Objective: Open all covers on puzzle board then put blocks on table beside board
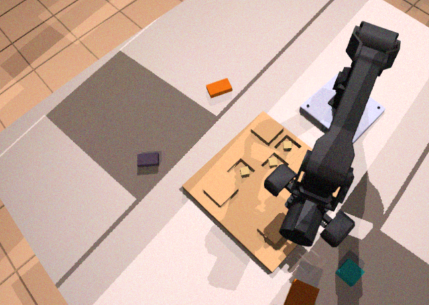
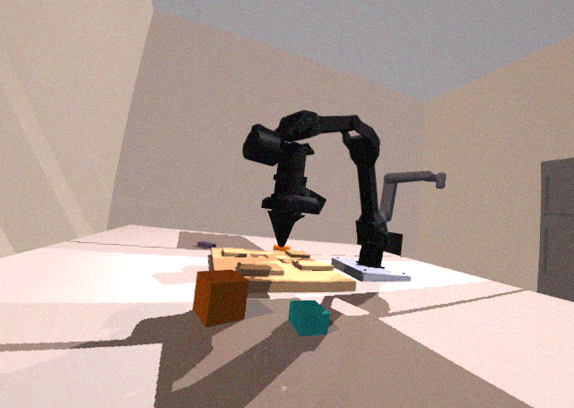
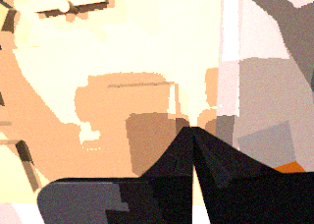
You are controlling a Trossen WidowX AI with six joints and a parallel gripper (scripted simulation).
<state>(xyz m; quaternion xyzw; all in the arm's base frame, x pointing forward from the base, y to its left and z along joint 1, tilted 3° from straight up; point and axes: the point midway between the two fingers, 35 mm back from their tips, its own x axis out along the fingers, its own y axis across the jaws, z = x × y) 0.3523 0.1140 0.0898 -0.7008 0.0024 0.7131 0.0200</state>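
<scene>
The wooden puzzle board [image 1: 194,186] [image 2: 306,285] [image 3: 191,37] lies flat. Three small pale yellow blocks sit in uncovered wells: one [image 1: 287,145] near the back edge, one [image 1: 273,161] in the middle, one [image 1: 244,171] further left. Raised wooden covers show beside the wells: one [image 1: 267,129] [image 2: 297,253] at the back corner, one [image 1: 220,187] at the left, one [image 1: 275,228] [image 2: 259,268] in shadow near the front corner. A fourth cover [image 2: 315,264] is hidden by the arm in the top view. My gripper [image 2: 281,246] [image 3: 190,134] is shut and empty, pointing down above the board.
An orange block [image 1: 218,88] and a purple block [image 1: 147,159] [image 2: 205,244] lie beyond the board. A large orange-brown cube [image 1: 301,293] [image 2: 220,297] and a teal block [image 1: 350,271] [image 2: 308,317] stand off its front side. The arm's pale base plate [image 1: 372,109] [image 2: 389,276] is beside the board.
</scene>
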